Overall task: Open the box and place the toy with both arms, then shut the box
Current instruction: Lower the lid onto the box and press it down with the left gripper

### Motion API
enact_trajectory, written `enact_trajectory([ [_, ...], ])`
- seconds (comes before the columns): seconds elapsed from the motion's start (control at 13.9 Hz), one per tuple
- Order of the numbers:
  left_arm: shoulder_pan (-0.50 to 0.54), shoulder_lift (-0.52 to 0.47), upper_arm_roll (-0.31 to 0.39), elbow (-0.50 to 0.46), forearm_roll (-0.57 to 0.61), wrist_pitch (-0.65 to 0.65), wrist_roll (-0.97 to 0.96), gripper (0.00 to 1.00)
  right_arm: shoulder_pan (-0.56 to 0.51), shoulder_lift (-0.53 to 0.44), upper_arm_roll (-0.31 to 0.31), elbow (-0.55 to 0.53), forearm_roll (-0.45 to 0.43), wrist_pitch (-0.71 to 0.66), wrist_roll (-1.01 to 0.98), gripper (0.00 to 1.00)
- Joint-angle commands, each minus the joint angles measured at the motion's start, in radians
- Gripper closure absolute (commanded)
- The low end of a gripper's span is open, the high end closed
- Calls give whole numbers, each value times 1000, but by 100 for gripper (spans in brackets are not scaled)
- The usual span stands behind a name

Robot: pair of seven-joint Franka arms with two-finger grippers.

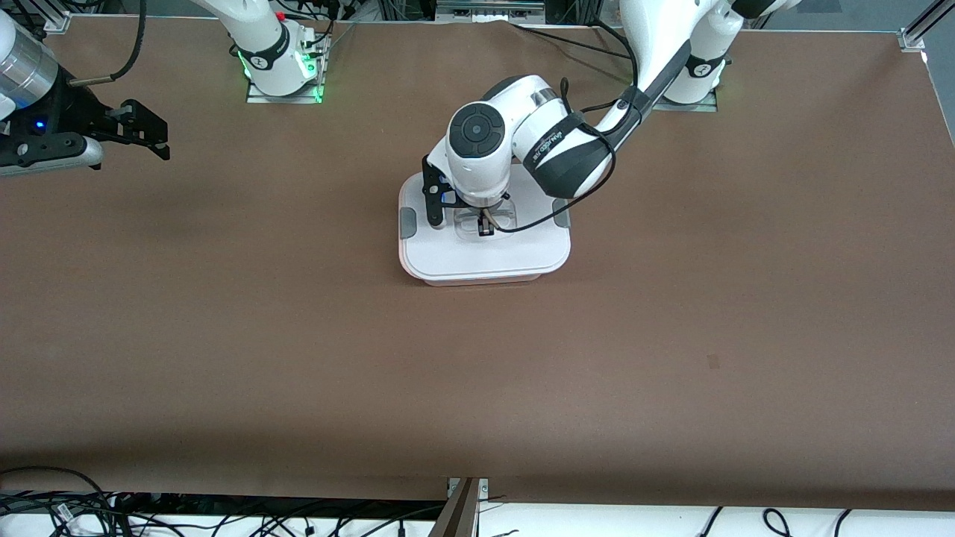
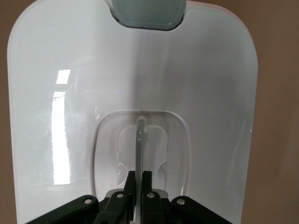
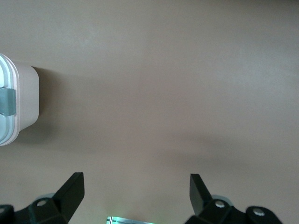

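The box (image 1: 485,250) sat on the brown table (image 1: 671,335) about midway between the two arm bases, its white lid (image 1: 489,257) on and covering it fully, so the toy could not be seen. A grey clip (image 1: 407,222) showed at the lid's edge toward the right arm's end, and another (image 1: 562,217) at the edge toward the left arm's end. The left arm (image 1: 649,74) reached from its base down over the box, and the left gripper (image 1: 485,224) stood in the lid's recessed centre, its fingers (image 2: 146,179) drawn narrow on the thin upright handle (image 2: 139,144), one on each side of it. In the left wrist view the lid's rim curved cleanly round, with bare table showing past both long edges and one clip (image 2: 148,13) at the short edge. The right arm (image 1: 254,37) waited well apart from the box, toward its own end of the table; the right gripper (image 1: 149,130) hung over bare table there, fingers (image 3: 70,191) spread wide and holding nothing. Its wrist view caught only one end of the box (image 3: 18,105), pink wall and a clip (image 3: 7,101), with open brown surface between it and the gripper. All round the box the table lay open, most broadly nearer the front camera.
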Motion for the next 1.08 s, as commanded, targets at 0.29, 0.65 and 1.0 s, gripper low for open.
enact_trajectory([
  [0.29,-31,15,7,27,28,5,-21,100,-9,-19,12,-43,-1,37,12,0],
  [0.65,-22,27,11,28,30,3,-13,100,-9,-14,10,-46,11,39,11,0],
  [1.0,-25,26,11,28,64,3,-15,100,-9,-4,12,-46,12,51,11,0],
])
